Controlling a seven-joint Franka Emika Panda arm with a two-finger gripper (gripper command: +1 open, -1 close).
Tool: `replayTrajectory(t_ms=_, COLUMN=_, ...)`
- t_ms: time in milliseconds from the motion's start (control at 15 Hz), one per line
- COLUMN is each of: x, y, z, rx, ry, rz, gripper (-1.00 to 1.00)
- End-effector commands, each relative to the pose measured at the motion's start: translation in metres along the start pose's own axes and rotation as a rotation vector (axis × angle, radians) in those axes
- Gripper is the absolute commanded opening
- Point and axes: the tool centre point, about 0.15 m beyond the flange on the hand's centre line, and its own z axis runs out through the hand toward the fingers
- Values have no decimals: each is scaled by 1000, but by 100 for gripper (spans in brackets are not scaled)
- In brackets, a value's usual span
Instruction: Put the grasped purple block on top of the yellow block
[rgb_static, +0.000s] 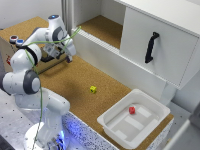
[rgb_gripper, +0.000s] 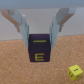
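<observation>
Wrist view gives you the grasp: the gripper (rgb_gripper: 39, 42) is pinching the purple block (rgb_gripper: 39, 49) between its two fingers (rgb_gripper: 22, 27), one against each side face. The face turned toward you carries a yellow letter E. The yellow block (rgb_gripper: 74, 72) sits apart from it on the cork surface (rgb_gripper: 20, 67).

Exterior view places the gripper (rgb_static: 68, 58) near the back of the cork surface (rgb_static: 65, 80), toward that view's left. You find the yellow block (rgb_static: 93, 89) well apart from it, near the surface's middle. A red cube (rgb_static: 132, 110) lies inside the white tray (rgb_static: 107, 120) at the exterior view's right.
</observation>
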Motion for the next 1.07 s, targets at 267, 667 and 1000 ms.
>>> replayTrajectory(t_ms=267, x=51, y=103, z=83, rx=110, ry=-38, rz=-128, gripper=-100)
replayTrajectory(t_ms=667, x=53, y=130, z=131, rx=74, ry=-95, rz=-251, gripper=-100)
replayTrajectory(t_ms=1000, x=62, y=134, z=164, rx=112, ry=-96, rz=-291, gripper=-100)
